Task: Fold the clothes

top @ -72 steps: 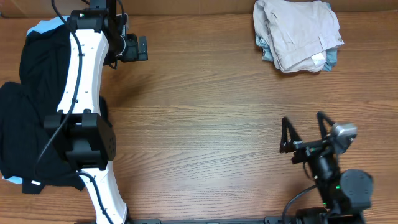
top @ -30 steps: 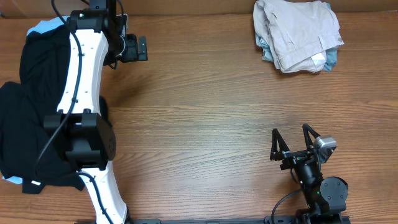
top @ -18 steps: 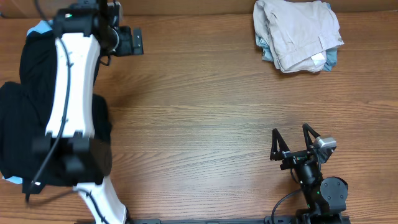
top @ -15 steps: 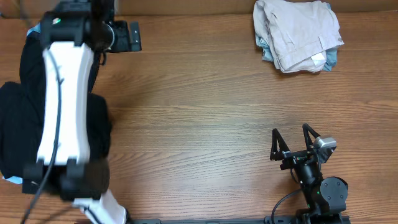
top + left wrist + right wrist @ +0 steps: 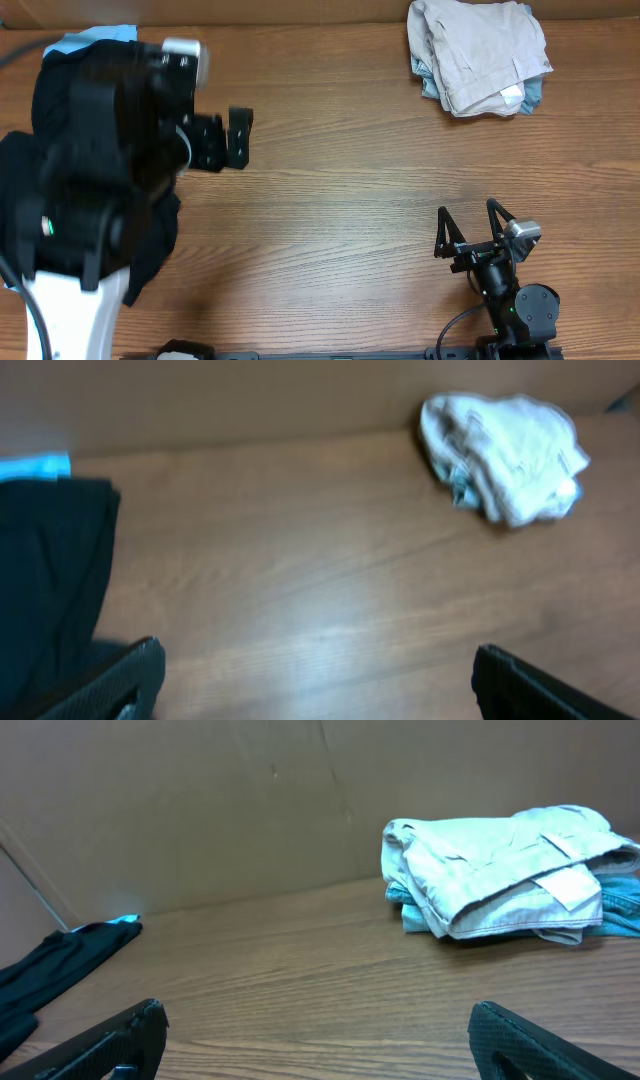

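Both tools were open w/ nothing held: left gripper (image 5: 222, 140) at approx 9 o'clock on the table (image 5: 350, 200), by the black garment (image 5: 45, 580); right gripper (image 5: 466, 210) at 5 o'clock. A whitish-grey garment lay heaped at 1 o'clock over a blue garment (image 5: 430, 88). Risks: left arm hung over the black pile, so a low sweep could snag it; a deep pinch on the whitish-grey garment could lift both layers.

My left claw (image 5: 228, 140) has swung from the back edge of the table (image 5: 350, 190) toward me (higher now, blurred); my right claw (image 5: 467, 212) has moved straight down.
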Motion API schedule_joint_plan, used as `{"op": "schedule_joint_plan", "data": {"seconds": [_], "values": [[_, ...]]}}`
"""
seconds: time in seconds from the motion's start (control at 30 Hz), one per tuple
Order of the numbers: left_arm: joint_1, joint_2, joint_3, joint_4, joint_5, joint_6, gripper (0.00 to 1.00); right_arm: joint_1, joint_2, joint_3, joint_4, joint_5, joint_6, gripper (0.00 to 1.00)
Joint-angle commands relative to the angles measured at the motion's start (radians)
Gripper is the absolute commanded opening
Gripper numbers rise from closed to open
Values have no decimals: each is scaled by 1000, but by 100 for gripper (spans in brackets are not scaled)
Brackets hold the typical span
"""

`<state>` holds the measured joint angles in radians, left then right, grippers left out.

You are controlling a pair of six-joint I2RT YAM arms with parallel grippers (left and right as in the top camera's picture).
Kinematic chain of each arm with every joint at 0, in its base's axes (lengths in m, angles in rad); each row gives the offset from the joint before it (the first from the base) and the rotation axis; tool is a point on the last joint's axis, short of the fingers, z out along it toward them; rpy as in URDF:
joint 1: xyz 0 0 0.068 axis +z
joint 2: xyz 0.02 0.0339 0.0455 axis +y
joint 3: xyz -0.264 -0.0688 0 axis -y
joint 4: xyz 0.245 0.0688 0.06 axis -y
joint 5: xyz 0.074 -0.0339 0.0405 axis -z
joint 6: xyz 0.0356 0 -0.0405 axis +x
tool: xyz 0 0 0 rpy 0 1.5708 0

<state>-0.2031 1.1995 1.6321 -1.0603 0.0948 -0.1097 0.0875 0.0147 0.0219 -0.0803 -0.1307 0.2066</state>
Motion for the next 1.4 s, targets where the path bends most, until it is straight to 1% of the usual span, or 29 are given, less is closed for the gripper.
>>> {"op": "schedule_joint_plan", "data": {"seconds": [0.0,0.13,0.23,0.3,0.4,0.53,0.67,0.87,1.03,1.1,1.23,1.37], "values": [[0,-190,-316,172,-18,-3,100,2,-12,-11,5,-4,4,100],[3,-410,-663,428,-18,-3,100,2,-12,-11,5,-4,4,100],[18,-565,-888,592,-16,-6,100,2,-12,-11,5,-4,4,100],[37,-691,-1046,699,-16,-31,100,2,-12,-11,5,-4,4,100],[58,-838,-1197,764,-16,-65,100,2,-12,-11,5,-4,4,100],[71,-958,-1300,786,-17,-71,100,2,-12,-11,5,-4,4,100],[101,-1061,-1396,888,-32,-62,100,2,-12,-11,5,-4,4,100],[119,-1182,-1501,983,-32,-50,100,2,-12,-11,5,-4,4,100],[121,-1197,-1564,1088,-32,-51,100,2,-12,-11,5,-4,4,100],[121,-1197,-1566,1082,-41,-47,100,2,-12,-11,5,-4,4,100],[121,-1197,-1572,1025,-51,-39,100,2,-12,-11,5,-4,4,100],[121,-1197,-1618,1020,-47,-40,100,2,-12,-11,5,-4,4,100]]}}
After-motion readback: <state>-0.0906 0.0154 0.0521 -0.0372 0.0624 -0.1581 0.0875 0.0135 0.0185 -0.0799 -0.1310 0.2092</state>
